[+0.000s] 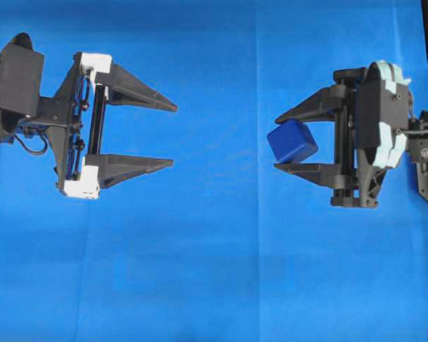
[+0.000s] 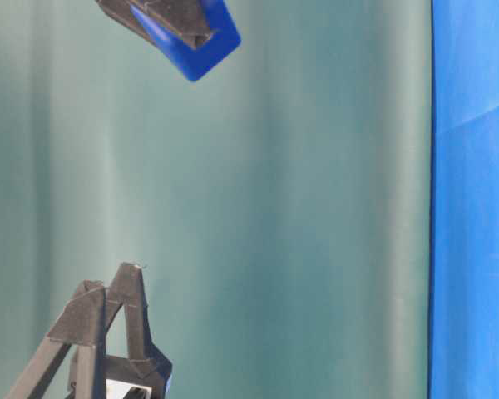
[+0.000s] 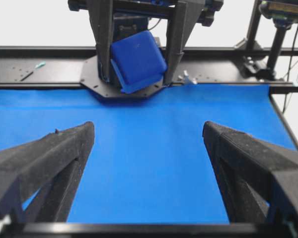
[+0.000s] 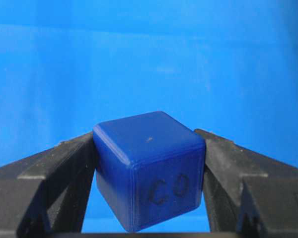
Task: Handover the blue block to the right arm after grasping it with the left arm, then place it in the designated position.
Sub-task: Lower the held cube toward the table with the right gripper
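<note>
**Operator:** Report the blue block (image 1: 292, 141).

**Unit:** Small dark-blue cube, rounded edges, deeper blue than the cloth. My right gripper (image 1: 278, 142) is clamped on it, one finger on each of two opposite edges. It sits at the fingertips, rotated so a corner projects past them, clear of the cloth. The right wrist view shows faint dark markings on one face.

**Operator:** Left arm?

**Unit:** My left gripper (image 1: 174, 135), the one with white end pieces, has its fingers spread wide with nothing between them. It faces the block across a gap, well apart.

**Operator:** The designated position?

**Unit:** I cannot make out that patch.
</note>
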Motion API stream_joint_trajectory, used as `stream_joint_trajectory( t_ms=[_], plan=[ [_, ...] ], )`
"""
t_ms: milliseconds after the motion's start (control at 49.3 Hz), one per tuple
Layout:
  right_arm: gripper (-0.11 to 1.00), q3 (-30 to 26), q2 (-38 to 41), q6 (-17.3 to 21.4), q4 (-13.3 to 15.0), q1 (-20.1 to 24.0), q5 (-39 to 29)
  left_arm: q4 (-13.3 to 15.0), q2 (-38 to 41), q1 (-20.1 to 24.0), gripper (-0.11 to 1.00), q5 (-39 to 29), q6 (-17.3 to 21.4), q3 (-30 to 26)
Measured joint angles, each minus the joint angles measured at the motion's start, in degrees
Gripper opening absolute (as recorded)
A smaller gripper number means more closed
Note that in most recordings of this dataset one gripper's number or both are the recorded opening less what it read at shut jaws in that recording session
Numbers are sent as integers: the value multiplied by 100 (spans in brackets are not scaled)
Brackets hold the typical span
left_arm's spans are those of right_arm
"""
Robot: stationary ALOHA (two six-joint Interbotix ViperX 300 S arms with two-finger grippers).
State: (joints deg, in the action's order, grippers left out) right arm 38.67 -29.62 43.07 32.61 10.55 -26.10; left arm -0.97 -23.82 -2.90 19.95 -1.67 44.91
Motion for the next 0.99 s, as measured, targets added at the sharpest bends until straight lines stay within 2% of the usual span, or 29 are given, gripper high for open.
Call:
stream_joint_trajectory(
  t_ms=[994],
  plan=[
    [53,9,132,-9,0,0,-26,-9,0,0,93,-9,0,0]
  ],
)
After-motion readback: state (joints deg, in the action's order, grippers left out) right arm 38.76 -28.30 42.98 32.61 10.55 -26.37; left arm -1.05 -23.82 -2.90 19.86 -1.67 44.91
